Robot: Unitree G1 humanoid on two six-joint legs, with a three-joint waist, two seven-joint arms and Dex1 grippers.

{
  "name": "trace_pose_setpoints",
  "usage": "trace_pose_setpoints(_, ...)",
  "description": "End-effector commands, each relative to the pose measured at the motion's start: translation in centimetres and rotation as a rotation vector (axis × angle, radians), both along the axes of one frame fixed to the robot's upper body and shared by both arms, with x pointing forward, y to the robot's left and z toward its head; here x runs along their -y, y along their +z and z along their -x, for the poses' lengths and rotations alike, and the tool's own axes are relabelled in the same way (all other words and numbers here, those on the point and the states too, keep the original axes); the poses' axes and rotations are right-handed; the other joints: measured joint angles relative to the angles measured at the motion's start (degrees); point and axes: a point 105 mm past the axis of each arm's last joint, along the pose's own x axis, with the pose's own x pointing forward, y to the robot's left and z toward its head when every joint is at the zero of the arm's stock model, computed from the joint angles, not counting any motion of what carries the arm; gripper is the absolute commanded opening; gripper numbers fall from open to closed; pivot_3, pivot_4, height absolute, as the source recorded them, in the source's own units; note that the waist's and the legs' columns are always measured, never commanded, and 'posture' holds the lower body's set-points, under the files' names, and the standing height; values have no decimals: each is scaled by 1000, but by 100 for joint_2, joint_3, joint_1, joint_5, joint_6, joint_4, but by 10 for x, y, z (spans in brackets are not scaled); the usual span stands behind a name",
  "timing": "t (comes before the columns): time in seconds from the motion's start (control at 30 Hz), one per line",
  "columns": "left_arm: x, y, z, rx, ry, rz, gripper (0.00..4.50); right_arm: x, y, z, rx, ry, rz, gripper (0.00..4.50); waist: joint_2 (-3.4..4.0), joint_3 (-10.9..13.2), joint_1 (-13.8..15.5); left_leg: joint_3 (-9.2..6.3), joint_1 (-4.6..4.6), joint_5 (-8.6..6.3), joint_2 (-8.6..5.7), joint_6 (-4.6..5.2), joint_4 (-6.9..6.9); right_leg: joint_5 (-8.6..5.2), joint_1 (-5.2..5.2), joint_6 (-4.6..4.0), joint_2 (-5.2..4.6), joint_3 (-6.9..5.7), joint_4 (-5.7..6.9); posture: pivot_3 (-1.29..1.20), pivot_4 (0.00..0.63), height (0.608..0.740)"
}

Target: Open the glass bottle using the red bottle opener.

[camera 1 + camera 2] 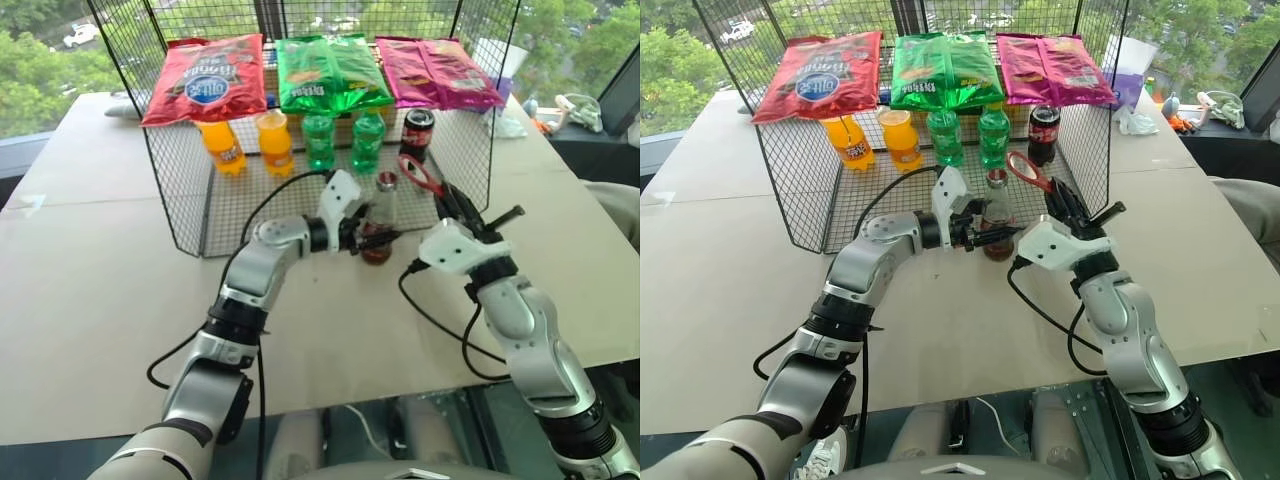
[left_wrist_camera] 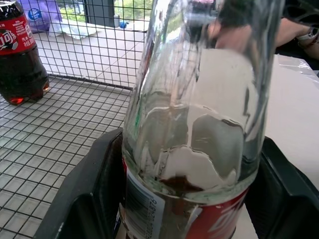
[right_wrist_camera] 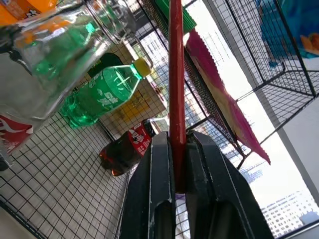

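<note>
Head view: my left gripper (image 1: pixel 352 238) clamps the bottle (image 1: pixel 379 222) at the rack's (image 1: pixel 190 190) front edge; right gripper (image 1: pixel 447 203) pinches the opener (image 1: pixel 420 174) beside its cap. Thin grip, so I reckon the opener could twist when prying.

Both arms are built of rounded silver-grey metal segments joined by black ring-shaped collars at the joints. Each wrist ends in a white, angular plastic housing just behind its gripper. The left gripper (image 1: pixel 362 238) and the right gripper (image 1: pixel 452 203) each carry two matte black fingers (image 3: pixel 158 199), thick moulded blocks with bevelled edges and shallow recesses along their inner faces. A thin black cable loops loosely behind each white housing and runs back along the forearm; the left arm's cable arches high above its wrist.
</note>
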Motion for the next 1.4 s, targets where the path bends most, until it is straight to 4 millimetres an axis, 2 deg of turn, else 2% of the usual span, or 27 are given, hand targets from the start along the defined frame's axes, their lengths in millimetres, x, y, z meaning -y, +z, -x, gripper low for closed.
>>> trace_pose_setpoints(0.03,7,11,3,35,-23,29,2638,-8,1,4,40,44,45,0,0,0,0,0,0,0,0,0,0,0,0,0,0,0,0,0,150,740)
trace_pose_setpoints(0.2,8,11,3,39,-28,30,2638,-14,-23,3,14,69,100,0,0,0,7,1,3,0,0,0,0,0,4,0,0,1,0,0,150,740)
trace_pose_setpoints(0.43,10,14,3,44,-26,32,2638,-17,-18,-6,42,49,69,0,0,-1,0,2,15,0,0,0,2,-3,12,-5,0,2,4,0,150,740)
trace_pose_setpoints(0.67,10,18,2,51,-19,36,2638,-30,-26,-9,31,60,17,0,0,-2,-4,1,15,0,0,0,7,-1,13,-4,0,2,7,0,150,740)
trace_pose_setpoints(0.93,5,25,5,53,-31,104,2638,-26,-27,-11,34,38,3,0,1,-2,-5,0,14,0,0,0,14,-2,14,-5,0,2,9,0,150,740)
trace_pose_setpoints(1.0,3,25,5,60,-26,107,3695,-25,-27,-12,33,36,5,0,1,-2,-5,-1,12,0,1,0,14,-1,13,-4,0,2,9,0,150,740)
trace_pose_setpoints(1.03,2,24,4,62,-18,109,3888,-24,-27,-12,33,35,7,0,1,-3,-3,-1,12,0,1,0,14,-1,13,-3,0,1,9,0,150,740)
trace_pose_setpoints(1.07,2,24,4,62,-15,112,4412,-24,-27,-13,33,34,8,0,1,-3,-2,0,12,0,1,0,14,-1,14,-3,0,2,8,0,150,740)
trace_pose_setpoints(1.4,-5,30,3,69,7,147,4412,-16,-24,-15,31,9,10,0,1,-3,-8,1,15,0,1,0,15,-1,15,-4,0,3,10,0,150,740)
